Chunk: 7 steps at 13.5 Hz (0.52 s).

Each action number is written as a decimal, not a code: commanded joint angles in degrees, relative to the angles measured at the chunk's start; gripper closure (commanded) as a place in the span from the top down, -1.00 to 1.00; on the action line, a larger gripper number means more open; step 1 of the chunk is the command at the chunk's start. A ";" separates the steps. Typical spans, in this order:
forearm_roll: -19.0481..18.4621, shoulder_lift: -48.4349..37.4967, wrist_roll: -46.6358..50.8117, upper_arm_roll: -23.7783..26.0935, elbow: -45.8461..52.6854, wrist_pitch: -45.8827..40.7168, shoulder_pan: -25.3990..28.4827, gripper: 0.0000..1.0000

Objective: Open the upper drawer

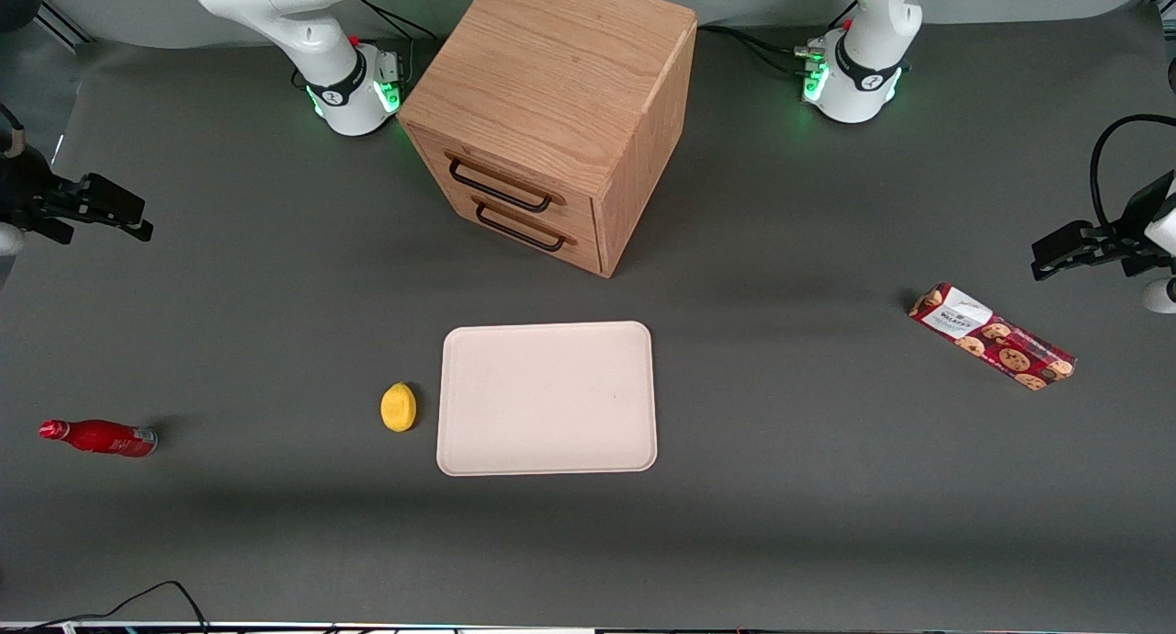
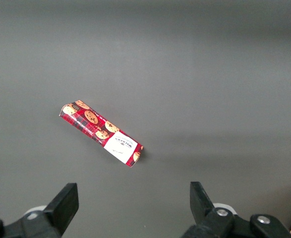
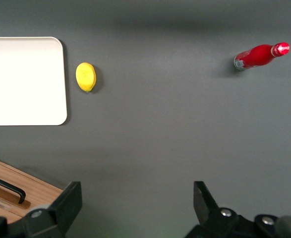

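Note:
The boxy oak cabinet [image 1: 551, 92] stands on the grey table between the two arm bases. Its upper drawer [image 1: 524, 176] is shut flush, with a thin dark bar handle [image 1: 501, 186]. The lower drawer [image 1: 542, 222] below it is also shut. My gripper [image 1: 110, 213] hangs above the table toward the working arm's end, well apart from the cabinet. It is open and empty, as the right wrist view [image 3: 135, 203] shows. That view also catches a corner of the cabinet [image 3: 16, 191] with the end of one dark handle [image 3: 9, 186]; I cannot tell which drawer's.
A pale tray [image 1: 547, 400] lies nearer the front camera than the cabinet, with a lemon [image 1: 398, 406] beside it. A red bottle [image 1: 99, 437] lies toward the working arm's end. A cookie box [image 1: 992, 336] lies toward the parked arm's end.

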 commanded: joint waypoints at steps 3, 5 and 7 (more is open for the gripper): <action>1.53 0.30 -1.14 0.08 1.12 -1.10 6.77 1.00; 1.53 0.39 -1.14 0.08 1.04 -1.18 10.38 1.00; 1.53 0.56 -1.05 -0.01 1.04 -1.18 14.33 1.00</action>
